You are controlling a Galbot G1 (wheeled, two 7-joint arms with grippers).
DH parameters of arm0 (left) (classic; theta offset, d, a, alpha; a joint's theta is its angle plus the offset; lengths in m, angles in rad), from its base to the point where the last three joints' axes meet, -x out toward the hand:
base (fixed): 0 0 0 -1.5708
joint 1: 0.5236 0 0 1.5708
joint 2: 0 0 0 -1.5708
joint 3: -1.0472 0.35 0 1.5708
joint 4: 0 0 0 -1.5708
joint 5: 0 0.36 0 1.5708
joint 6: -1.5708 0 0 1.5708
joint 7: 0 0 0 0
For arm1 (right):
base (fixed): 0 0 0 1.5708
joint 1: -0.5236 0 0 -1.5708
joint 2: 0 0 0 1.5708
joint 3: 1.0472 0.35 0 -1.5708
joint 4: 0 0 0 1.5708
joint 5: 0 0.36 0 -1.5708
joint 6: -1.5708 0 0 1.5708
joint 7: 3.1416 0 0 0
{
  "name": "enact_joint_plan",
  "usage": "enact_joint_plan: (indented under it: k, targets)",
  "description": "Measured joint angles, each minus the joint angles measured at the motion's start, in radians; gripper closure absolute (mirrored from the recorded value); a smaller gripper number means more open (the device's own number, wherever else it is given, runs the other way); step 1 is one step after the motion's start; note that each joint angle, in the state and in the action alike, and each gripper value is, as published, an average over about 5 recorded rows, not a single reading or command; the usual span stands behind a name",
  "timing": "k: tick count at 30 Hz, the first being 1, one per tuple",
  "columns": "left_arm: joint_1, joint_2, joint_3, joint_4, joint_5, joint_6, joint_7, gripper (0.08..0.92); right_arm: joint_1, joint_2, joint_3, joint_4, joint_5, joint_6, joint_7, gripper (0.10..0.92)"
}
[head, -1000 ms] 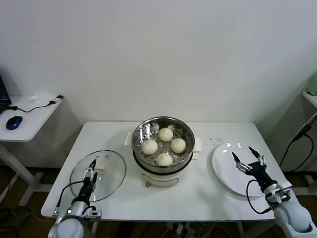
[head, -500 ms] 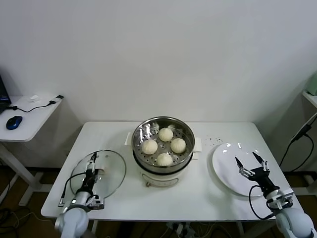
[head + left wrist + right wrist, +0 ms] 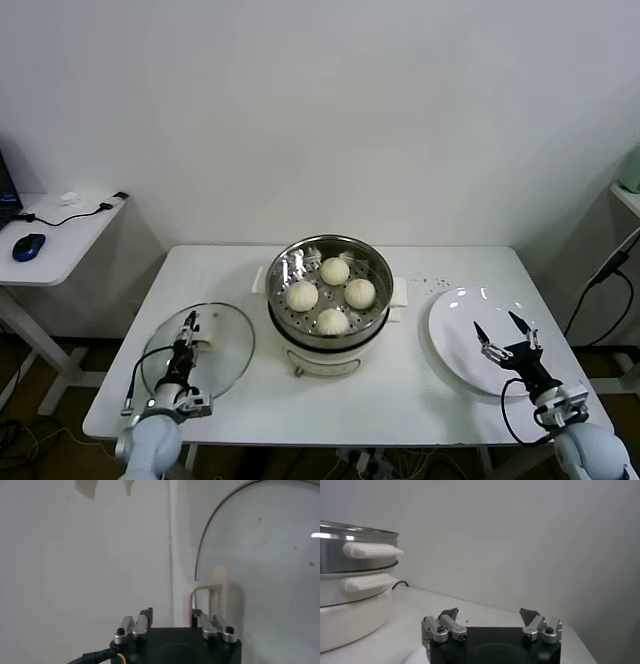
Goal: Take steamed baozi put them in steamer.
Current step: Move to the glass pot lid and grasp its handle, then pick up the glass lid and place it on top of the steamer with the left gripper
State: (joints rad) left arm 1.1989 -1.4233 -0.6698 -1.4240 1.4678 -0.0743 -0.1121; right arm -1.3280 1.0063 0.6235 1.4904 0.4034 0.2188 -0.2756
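Observation:
Several pale baozi (image 3: 335,271) lie in the shiny round steamer (image 3: 325,262) on its cream pot base at the table's middle. Its basket and side handle also show in the right wrist view, steamer (image 3: 355,555). My left gripper (image 3: 187,325) (image 3: 171,615) hovers over the glass lid (image 3: 198,352) at the left. Its jaws stand part-way apart at the lid's cream handle (image 3: 207,592), with one side of it between them. My right gripper (image 3: 505,328) (image 3: 490,612) hangs wide open and empty above the white plate (image 3: 470,350).
The glass lid (image 3: 270,555) lies flat near the table's front left edge. A side desk (image 3: 60,240) with a blue mouse (image 3: 29,246) stands at the far left. A black cable (image 3: 600,285) hangs past the table's right edge.
The left gripper's jaws have narrowed over the lid, and the arm has shifted slightly. The right gripper has drawn back a little toward the near edge of the plate, still wide open.

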Motion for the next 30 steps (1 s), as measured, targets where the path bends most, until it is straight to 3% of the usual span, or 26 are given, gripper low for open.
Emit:
enact_joint_plan:
  k: [11,20,30]
  targets:
    - [0.02,0.025,0.007,-0.026,-0.051,0.025,-0.006,0.832,0.02,0.002,-0.006,-0.025,-0.013,0.007,-0.007,0.203]
    - [0.08,0.069,0.002,-0.147,-0.114,0.076,-0.003,0.851,0.037,-0.012,-0.008,-0.04,-0.012,0.01,-0.009,0.203]
    - [0.197,0.19,0.011,-0.433,-0.2,0.252,0.046,0.851,0.064,-0.028,-0.02,-0.06,-0.011,0.009,-0.007,0.203]
